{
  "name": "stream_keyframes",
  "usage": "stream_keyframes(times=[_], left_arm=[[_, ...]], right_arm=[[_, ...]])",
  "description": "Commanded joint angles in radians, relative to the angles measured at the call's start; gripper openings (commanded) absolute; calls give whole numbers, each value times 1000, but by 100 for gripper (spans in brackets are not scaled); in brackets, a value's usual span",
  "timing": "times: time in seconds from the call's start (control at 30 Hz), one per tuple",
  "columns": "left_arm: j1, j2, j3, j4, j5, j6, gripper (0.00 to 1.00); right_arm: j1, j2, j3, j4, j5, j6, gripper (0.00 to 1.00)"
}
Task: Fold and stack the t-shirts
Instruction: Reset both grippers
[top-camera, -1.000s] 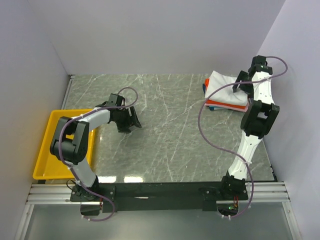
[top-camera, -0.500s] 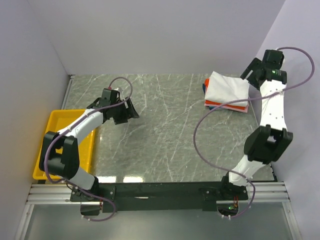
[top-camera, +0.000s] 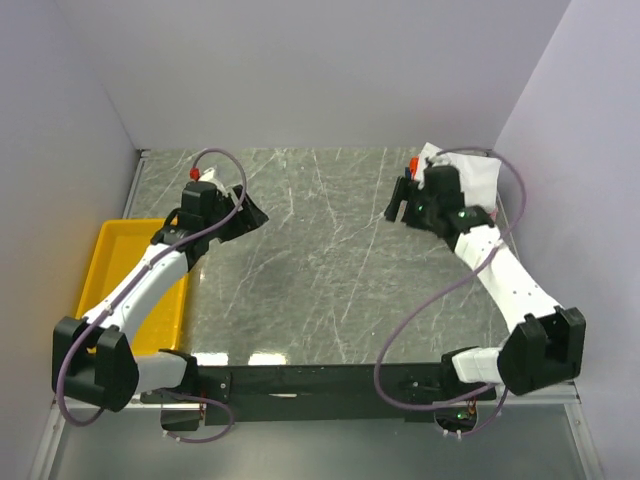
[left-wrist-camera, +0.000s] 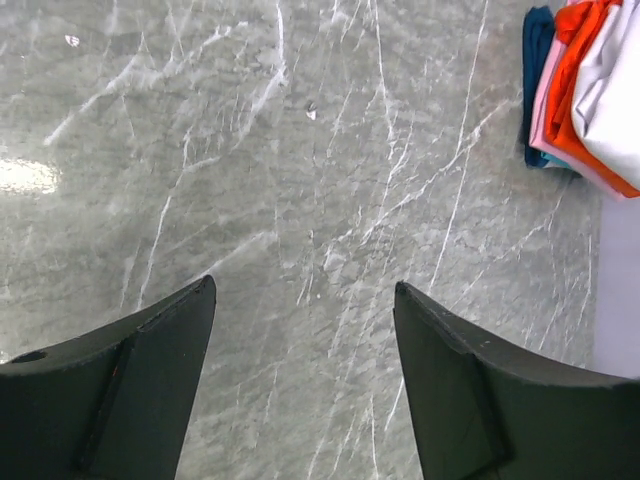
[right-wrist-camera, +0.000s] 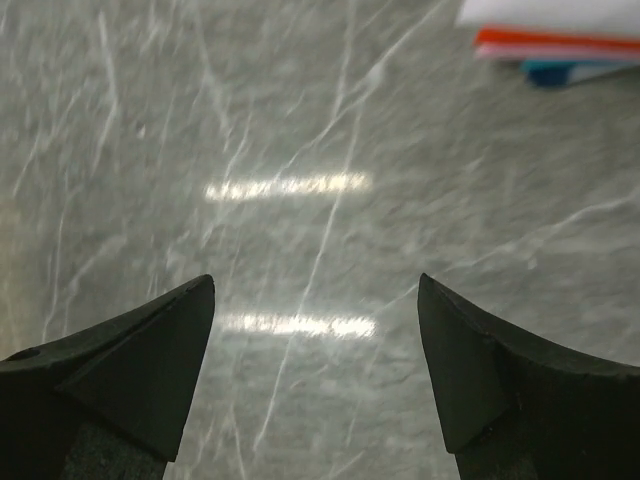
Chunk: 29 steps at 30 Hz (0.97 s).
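Glossy stone table (top-camera: 330, 290) — matt cloth t-shirts (left-wrist-camera: 598, 92)

The pile of t-shirts (top-camera: 478, 178) sits on the table (top-camera: 330, 270) in the far right corner, close to the back wall. The shirts lie one on top of the other. The tray (top-camera: 98, 262) lies at the left side of the table, toward the near edge. The left hand (top-camera: 248, 211) is behind the tray and a bit to its right. The right hand (top-camera: 397, 205) is just left of the pile. The two hands are well apart, with the middle of the table between them.
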Motion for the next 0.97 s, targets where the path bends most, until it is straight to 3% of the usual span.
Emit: stream_keyframes(times=[0.0, 0.2, 0.4, 0.93], left_arm=[[-6, -61, -46, 81, -28, -13, 78], [-17, -146, -119, 110, -58, -11, 78], [-18, -247, -199, 144, -92, -25, 77], [-20, -344, -213, 56, -175, -14, 79]], right_arm=[[79, -102, -114, 163, 17, 70, 88], [243, -164, -353, 277, 103, 141, 88], [343, -190, -438, 331, 160, 175, 88], [375, -303, -509, 312, 193, 224, 88]])
